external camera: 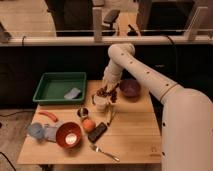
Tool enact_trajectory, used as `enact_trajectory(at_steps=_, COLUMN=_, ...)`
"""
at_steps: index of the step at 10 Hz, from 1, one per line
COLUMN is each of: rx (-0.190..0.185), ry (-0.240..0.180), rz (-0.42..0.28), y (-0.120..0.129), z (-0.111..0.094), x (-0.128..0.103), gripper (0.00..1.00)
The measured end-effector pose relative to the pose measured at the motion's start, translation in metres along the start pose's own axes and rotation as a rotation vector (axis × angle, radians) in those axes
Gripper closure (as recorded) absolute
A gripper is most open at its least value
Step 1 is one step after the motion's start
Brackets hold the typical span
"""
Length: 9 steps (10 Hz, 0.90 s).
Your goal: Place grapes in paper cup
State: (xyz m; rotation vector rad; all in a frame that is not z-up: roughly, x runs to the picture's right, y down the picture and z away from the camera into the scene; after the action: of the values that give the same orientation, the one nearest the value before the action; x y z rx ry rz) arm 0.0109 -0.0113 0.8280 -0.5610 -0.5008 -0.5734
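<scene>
Claw (106, 93): hung at the end of the white arm, directly above the paper cup, at the middle of the tabletop's far half; whether its fingers were open or closed on anything could not be told.
Grapes (105, 92): a dark reddish cluster sat at the mouth of the paper cup, right under the claw, with some fruit spilling to the cup's right side; whether the claw touched them could not be told.
Paper cup (100, 104): white, upright, near the tabletop's centre, just right of the metal cup.
Arm (131, 67): white, reached in from the right and bent down over the cup.
Tabletop (130, 132): pale wood, carrying all the items.
Green tray (55, 86): at the far left corner, with a small blue-grey cloth (73, 93) lying inside it.
Purple bowl (130, 88): far side, just right of the claw.
Metal cup (83, 113): small and shiny, beside the paper cup on its left.
Orange fruit (88, 124): round, near the metal cup, touching the black object (98, 132) on its right.
Orange bowl (68, 135): near left area.
Light blue item (36, 130): left of the orange bowl, at the tabletop's edge.
Carrot-like piece (48, 116): orange, left side, beyond the blue item.
Fork (104, 152): lay near the front edge, angled.
</scene>
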Motion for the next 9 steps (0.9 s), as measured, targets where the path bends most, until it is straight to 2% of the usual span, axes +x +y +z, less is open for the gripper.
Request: enact_trajectory(at_steps=9, rx=-0.006, ry=-0.002, rz=-0.013, y=-0.0002, z=0.0024, x=0.0002, gripper=0.9)
